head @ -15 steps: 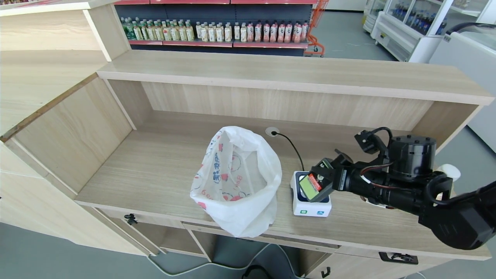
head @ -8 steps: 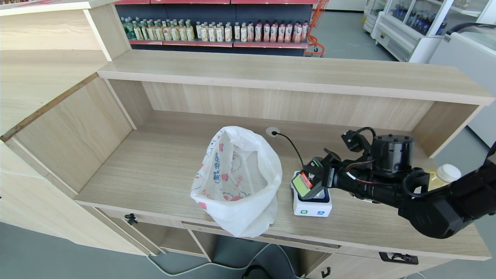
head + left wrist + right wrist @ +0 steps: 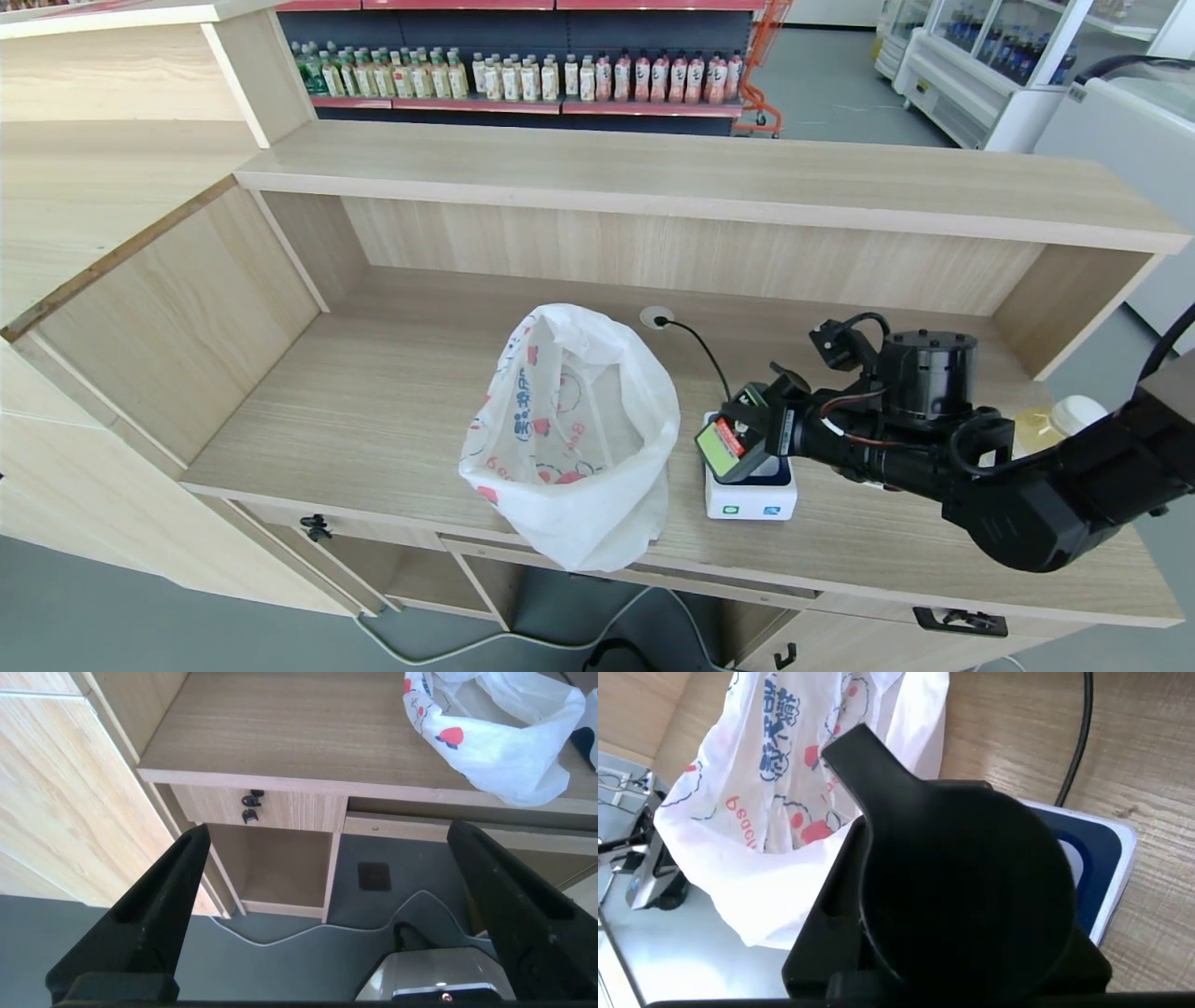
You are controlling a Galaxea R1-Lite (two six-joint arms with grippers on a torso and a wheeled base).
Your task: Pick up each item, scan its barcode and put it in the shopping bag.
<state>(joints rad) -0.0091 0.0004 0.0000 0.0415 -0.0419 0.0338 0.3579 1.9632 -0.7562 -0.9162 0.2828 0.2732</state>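
Worktop (image 3: 373,411) of pale wood is shown from above, recessed under a raised ledge. Shopping bag (image 3: 569,439), white with red print, is stood upright at its middle, the mouth held open and turned upward. Right arm (image 3: 934,457) is stretched in low from the robot's right, nearly level over the worktop, the wrist pointed toward the bag. Scanner (image 3: 752,495), a small white box with a cable, is set just beside the bag on the right.

The right claw (image 3: 738,437) is poised above the scanner's bag-side edge and is pinched on a small green and red packet (image 3: 719,448). The packet's flat face is tilted up and toward the bag.

The bag's mouth lies directly to the left of the held packet, with the near rim just beside it. The coming move is judged to be a short carry leftward over that rim, which may need to be cleared from above.

The left claw (image 3: 327,835) is held high in front of the worktop's near edge, its fingers spread wide with nothing between them.
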